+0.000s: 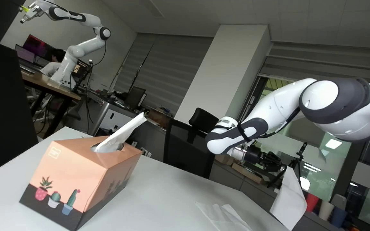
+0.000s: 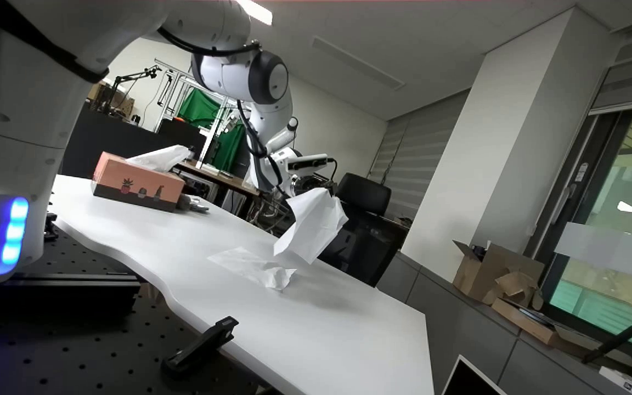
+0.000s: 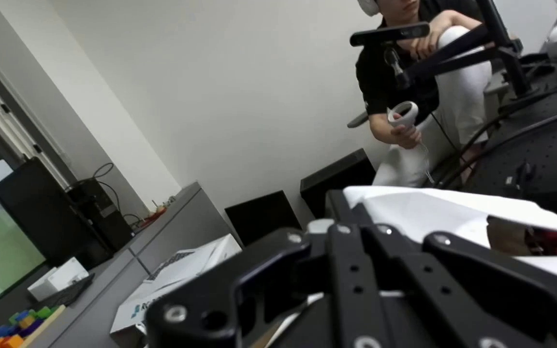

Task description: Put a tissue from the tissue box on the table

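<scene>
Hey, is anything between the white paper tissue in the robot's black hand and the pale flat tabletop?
Nothing visible stands between the limp white paper tissue, hanging from the black hand, and the flat pale tabletop. A second creased white paper sheet lies on the tabletop nearby; I can't tell whether it's directly underneath.

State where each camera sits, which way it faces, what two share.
An exterior view: near the tissue box, facing across the table; arm and gripper show.
An exterior view: beside the robot's base, facing the hanging tissue; base and arm show.
Wrist view: on the wrist, facing a person and wall; gripper shows.
Both exterior views share tissue box and hanging tissue.
</scene>
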`<state>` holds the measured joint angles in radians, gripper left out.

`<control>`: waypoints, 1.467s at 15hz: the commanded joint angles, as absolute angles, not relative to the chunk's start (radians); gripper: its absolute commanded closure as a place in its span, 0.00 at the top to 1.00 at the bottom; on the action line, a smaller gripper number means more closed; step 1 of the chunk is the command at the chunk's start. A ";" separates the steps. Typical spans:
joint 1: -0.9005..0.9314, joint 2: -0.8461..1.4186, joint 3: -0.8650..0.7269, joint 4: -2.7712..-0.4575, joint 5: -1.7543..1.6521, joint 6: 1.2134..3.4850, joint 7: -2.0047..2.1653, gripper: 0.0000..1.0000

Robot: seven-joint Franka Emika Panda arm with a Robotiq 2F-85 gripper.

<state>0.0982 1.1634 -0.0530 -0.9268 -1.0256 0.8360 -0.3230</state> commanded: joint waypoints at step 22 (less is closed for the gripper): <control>0.027 1.269 -0.010 -0.496 -0.367 1.119 0.398 1.00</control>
<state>0.0552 1.2791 -0.0325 -0.5283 -0.4302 1.1124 0.2854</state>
